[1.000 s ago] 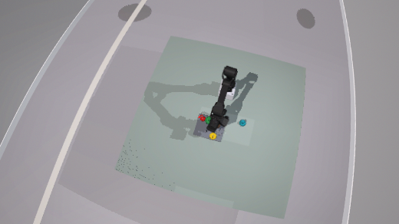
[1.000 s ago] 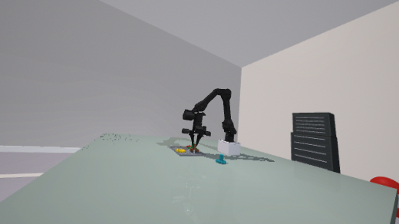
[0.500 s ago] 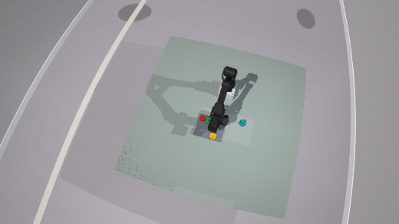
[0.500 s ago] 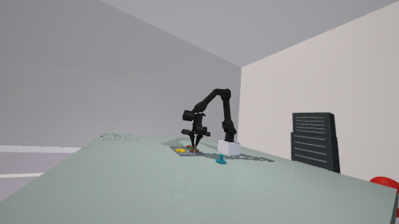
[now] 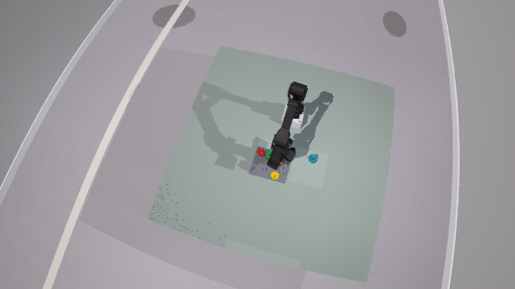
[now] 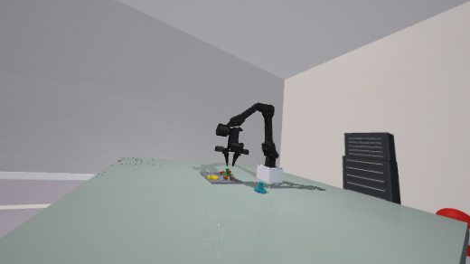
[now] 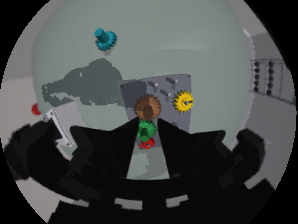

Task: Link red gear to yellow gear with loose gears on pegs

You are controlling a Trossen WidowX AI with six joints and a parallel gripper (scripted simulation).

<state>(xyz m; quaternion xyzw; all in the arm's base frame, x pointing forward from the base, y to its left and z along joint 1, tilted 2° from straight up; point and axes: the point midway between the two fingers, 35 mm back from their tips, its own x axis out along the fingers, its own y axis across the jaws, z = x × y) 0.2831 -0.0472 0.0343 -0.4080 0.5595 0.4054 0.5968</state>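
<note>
My gripper is open and empty, its fingertips apart above the grey board. A brown gear stands on the board just ahead of the fingertips in the wrist view. A green gear is between it and the red gear. Whether the brown gear sits fully flat or meshes with the green one is too small to tell. The yellow gear sits near the board's edge.
A teal gear with an upright handle stands on the table off the board. Bare pegs stand near the yellow gear. The arm's white base is beside the board.
</note>
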